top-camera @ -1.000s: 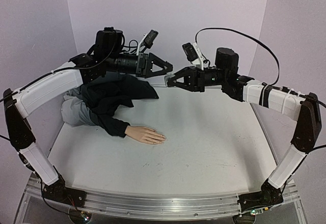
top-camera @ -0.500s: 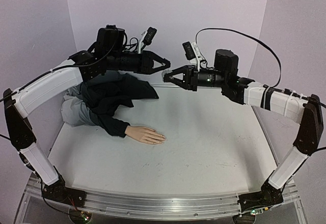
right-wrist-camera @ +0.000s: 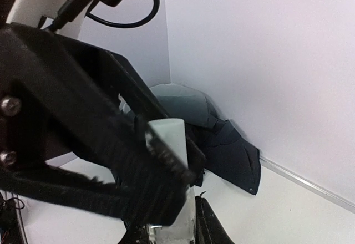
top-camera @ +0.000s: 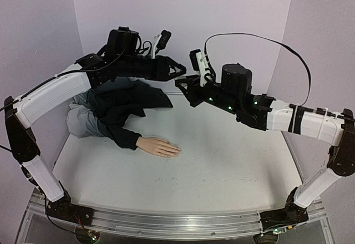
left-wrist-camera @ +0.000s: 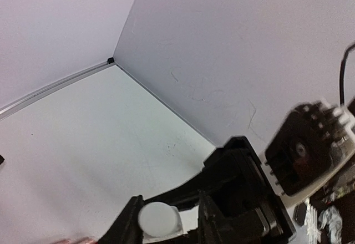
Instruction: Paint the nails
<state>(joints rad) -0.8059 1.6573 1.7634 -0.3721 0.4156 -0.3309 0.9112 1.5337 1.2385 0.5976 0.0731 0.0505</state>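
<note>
Nails (top-camera: pixel 176 151) of the mannequin hand (top-camera: pixel 160 146) rest on the desk (top-camera: pixel 233 166), left of centre. Above them, at upper centre, my left hand (top-camera: pixel 181 70) clamps a white cap (left-wrist-camera: pixel 158 220), and my right hand (top-camera: pixel 179 83) grips the clear bottle (right-wrist-camera: pixel 173 228) beneath it.

A dark jacket (top-camera: pixel 130 102) lies crumpled over grey cloth (top-camera: pixel 83 123) (back left) on the white table (top-camera: pixel 222 161).

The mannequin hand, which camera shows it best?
The top external view: the mannequin hand lies whole on the table, fingers outstretched from its dark sleeve. The right wrist view catches only the dark clothing, no hand. The left wrist view shows no clear hand.
</note>
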